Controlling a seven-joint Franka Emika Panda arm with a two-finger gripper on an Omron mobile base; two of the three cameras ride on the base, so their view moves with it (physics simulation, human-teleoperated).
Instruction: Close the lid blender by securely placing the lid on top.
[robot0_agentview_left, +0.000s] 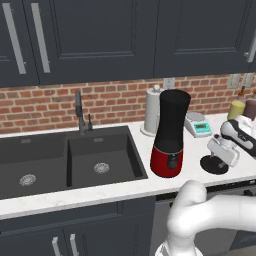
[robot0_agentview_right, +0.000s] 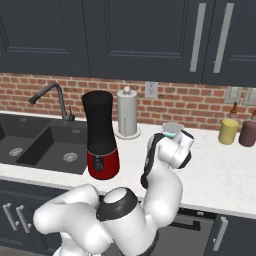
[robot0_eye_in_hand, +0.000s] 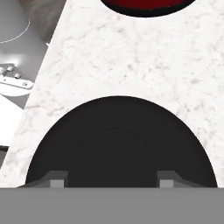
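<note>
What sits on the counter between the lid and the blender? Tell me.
Nothing: in the hand view, bare white marble counter runs from the lid to the blender. The left base view shows the same gap.

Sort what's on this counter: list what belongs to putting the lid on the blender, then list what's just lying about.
Belongs to the job:
- blender, jar top open
- lid, flat on the counter beside the blender
- gripper, down over the lid

Just lying about:
- paper towel roll
- kitchen scale
- sink and faucet
- yellow jar and dark jar
</note>
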